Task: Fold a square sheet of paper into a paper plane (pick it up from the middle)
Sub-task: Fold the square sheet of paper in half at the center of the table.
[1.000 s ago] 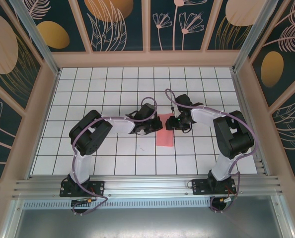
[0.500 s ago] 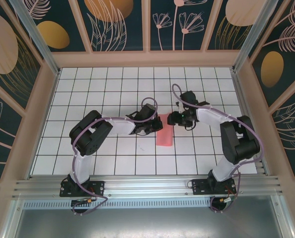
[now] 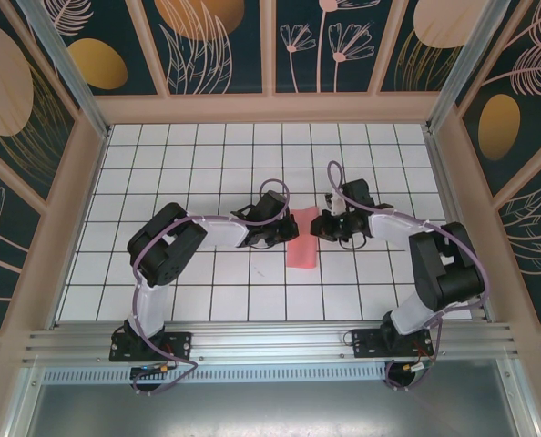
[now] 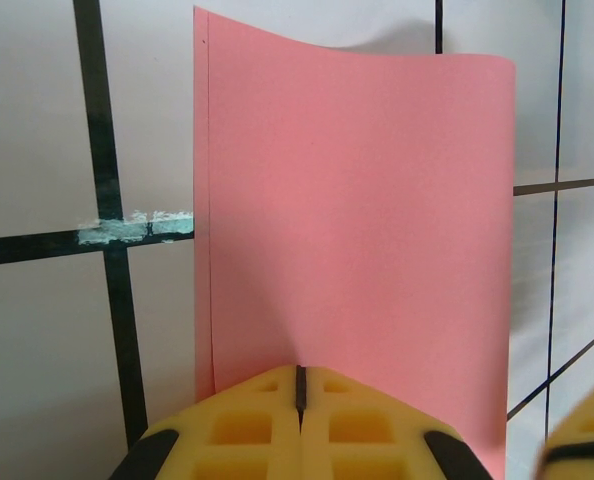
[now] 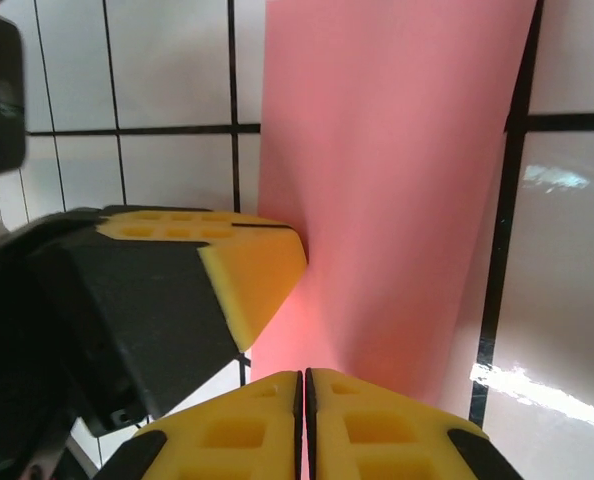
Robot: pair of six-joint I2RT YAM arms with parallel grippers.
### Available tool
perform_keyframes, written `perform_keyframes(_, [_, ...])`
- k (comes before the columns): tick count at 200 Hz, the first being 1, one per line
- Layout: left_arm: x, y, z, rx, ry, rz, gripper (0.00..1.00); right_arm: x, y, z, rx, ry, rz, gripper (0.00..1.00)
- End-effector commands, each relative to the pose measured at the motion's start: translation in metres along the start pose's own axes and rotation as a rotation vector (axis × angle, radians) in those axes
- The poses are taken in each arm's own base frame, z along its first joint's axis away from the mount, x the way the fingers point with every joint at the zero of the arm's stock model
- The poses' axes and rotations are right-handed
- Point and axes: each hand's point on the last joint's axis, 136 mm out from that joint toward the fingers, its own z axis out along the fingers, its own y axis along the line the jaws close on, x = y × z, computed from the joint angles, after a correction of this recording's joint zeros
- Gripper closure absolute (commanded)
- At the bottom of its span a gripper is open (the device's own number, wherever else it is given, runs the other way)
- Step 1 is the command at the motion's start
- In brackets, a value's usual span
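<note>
Tabletop [image 3: 180,292] of white tiles ruled by dark grid lines. Item, nearest: aluminium rail [image 3: 270,339] carrying both arm bases. Item: left arm [image 3: 166,244] and right arm [image 3: 434,259], each bent inward toward mid-table. Item: left gripper [image 3: 286,238], yellow fingers closed on the paper, its edge pinched between them. Its tips sit at the left long edge of the paper. Item: square sheet of paper [image 3: 302,238], salmon pink, lying mid-table between the two grippers as a narrow strip. A second edge line just inside one long side, seen from the left wrist, suggests it is already doubled over. Its long axis runs near to far, tilted a little, so it lies crosswise to both grippers' reach. The right long edge appears bowed slightly up off the tiles. Item: right gripper [image 3: 321,226], fingers slightly open and holding nothing, tips at the right long edge, a little farther along the strip than the left's. The paper lies right of the left gripper and left of the right. Neither arm is clearly nearer, so the nose folds to come could fall to either. Item, farthest: dark wall panels [image 3: 225,45] painted with leaves and gold discs.
</note>
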Motion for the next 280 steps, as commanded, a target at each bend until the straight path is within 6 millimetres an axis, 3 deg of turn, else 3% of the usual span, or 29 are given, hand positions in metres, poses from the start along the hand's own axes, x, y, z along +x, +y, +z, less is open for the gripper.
perform_keyframes(1, [0.024, 0.044, 0.007, -0.141, 0.059, -0.008, 0.93, 0.002, 0.004, 0.007, -0.059, 0.010, -0.005, 0.88])
perform_keyframes(152, [0.029, 0.048, 0.011, -0.141, 0.078, -0.011, 0.94, 0.020, -0.064, 0.018, 0.131, 0.051, 0.081, 0.83])
perform_keyframes(169, [0.029, 0.049, 0.010, -0.142, 0.078, -0.011, 0.94, 0.017, -0.057, 0.014, 0.111, 0.041, 0.076, 0.83])
perform_keyframes(197, [0.029, 0.047, 0.010, -0.137, 0.079, -0.011, 0.94, 0.007, -0.028, -0.002, 0.031, 0.006, 0.042, 0.82])
perform_keyframes(220, [0.029, 0.047, 0.011, -0.134, 0.080, -0.010, 0.94, 0.010, -0.007, -0.011, -0.060, 0.003, 0.021, 0.82])
perform_keyframes(240, [0.029, 0.046, 0.011, -0.133, 0.080, -0.008, 0.94, 0.019, -0.004, -0.009, -0.099, 0.025, 0.027, 0.82])
perform_keyframes(280, [0.029, 0.046, 0.011, -0.130, 0.081, -0.007, 0.94, 0.035, -0.018, 0.003, -0.090, 0.069, 0.066, 0.82])
